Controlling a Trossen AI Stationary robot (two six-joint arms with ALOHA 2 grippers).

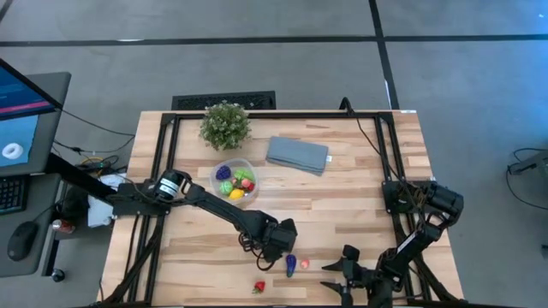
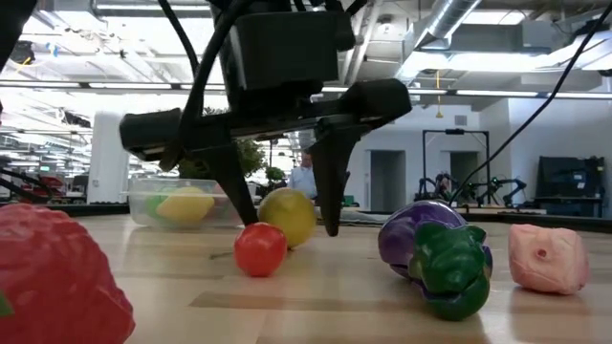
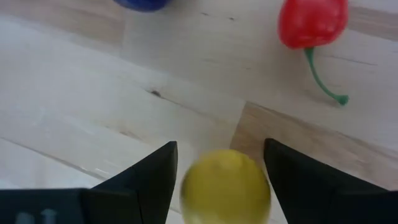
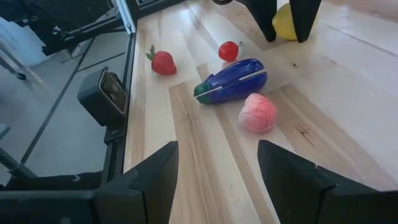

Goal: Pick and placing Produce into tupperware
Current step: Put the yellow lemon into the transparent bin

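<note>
My left gripper [image 3: 221, 149] points down, open, over the table's near middle. Its two fingers stand on either side of a yellow lemon [image 3: 225, 185] that rests on the wood; in the low view the lemon [image 2: 287, 216] shows between them. A red cherry [image 2: 260, 248] lies just beside it, and a purple eggplant [image 4: 231, 81], a pink fruit [image 4: 258, 113] and a strawberry [image 4: 163, 62] lie nearby. The clear tupperware [image 1: 234, 180] farther back holds several pieces of produce. My right gripper [image 4: 214, 180] waits open at the near right, nothing between its fingers.
A potted plant [image 1: 225, 125] and a folded grey-blue cloth [image 1: 297, 155] sit toward the far edge, behind the tupperware. A dark frame [image 1: 163, 154] runs along the table's left and right sides. Bare wood lies between the tupperware and the loose produce.
</note>
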